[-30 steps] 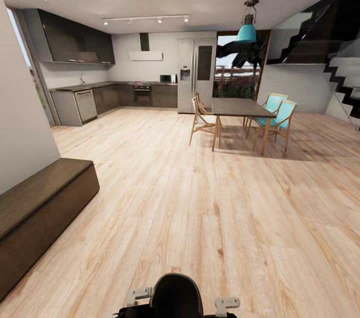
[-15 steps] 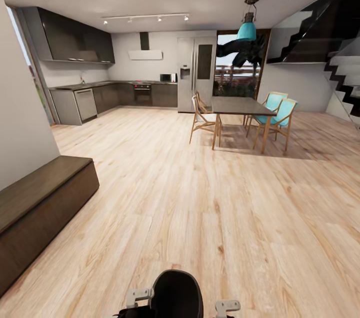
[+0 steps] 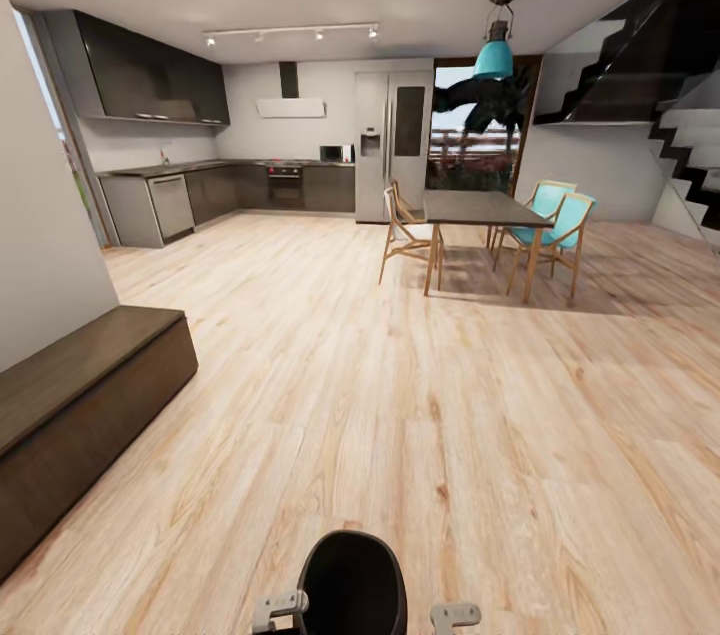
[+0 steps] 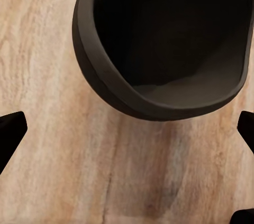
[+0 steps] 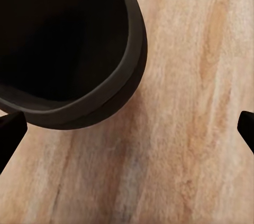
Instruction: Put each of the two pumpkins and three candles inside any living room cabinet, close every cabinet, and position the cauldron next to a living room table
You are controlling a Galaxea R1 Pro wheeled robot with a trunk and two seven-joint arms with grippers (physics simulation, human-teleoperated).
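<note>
The black cauldron (image 3: 352, 583) sits low at the front edge of the head view, flanked by pale parts of my two arms. Its wide dark mouth (image 4: 169, 34) fills much of the left wrist view, over the wood floor, and its rim (image 5: 90, 102) shows in the right wrist view. My left gripper (image 4: 127, 134) is open, its dark fingertips (image 4: 10, 131) far apart with only floor between them. My right gripper (image 5: 127, 131) is open the same way. The long low dark brown cabinet (image 3: 80, 405) runs along the left wall, fronts shut. Pumpkins and candles are out of view.
A dark dining table (image 3: 475, 208) with wooden and teal chairs (image 3: 560, 230) stands ahead to the right. The kitchen counter (image 3: 170, 200) and fridge (image 3: 393, 145) line the back wall. Stairs (image 3: 690, 155) rise at the right. Wide wood floor (image 3: 400, 395) lies between.
The whole head view has shifted a little: the camera has moved, and the cabinet and cauldron sit slightly higher in the picture. Nothing was taken hold of or let go.
</note>
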